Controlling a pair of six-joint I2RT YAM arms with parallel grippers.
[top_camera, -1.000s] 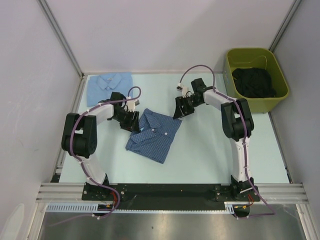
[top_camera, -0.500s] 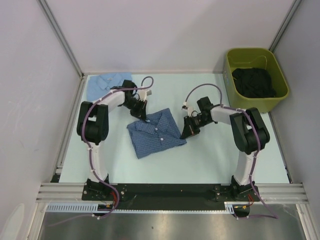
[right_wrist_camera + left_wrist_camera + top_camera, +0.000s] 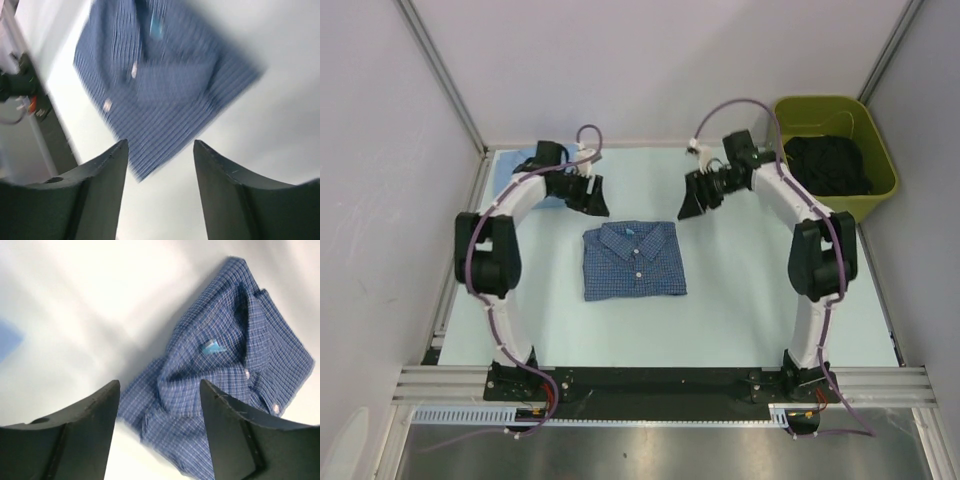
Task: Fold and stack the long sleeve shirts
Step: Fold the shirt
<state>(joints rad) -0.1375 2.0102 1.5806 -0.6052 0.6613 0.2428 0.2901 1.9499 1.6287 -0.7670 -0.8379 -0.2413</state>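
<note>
soft checked shirt (image 3: 633,262) folded into a square

Checked medium-blue shirt (image 3: 633,262) lies folded flat, centre; pale blue shirt (image 3: 508,168) at far-left corner

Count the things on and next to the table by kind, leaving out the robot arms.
Shirts: 2, checked blue shirt and pale blue shirt
Bins: 1, green bin
Cloth piles: 1, dark cloth pile in that bin
Total: 4
</note>
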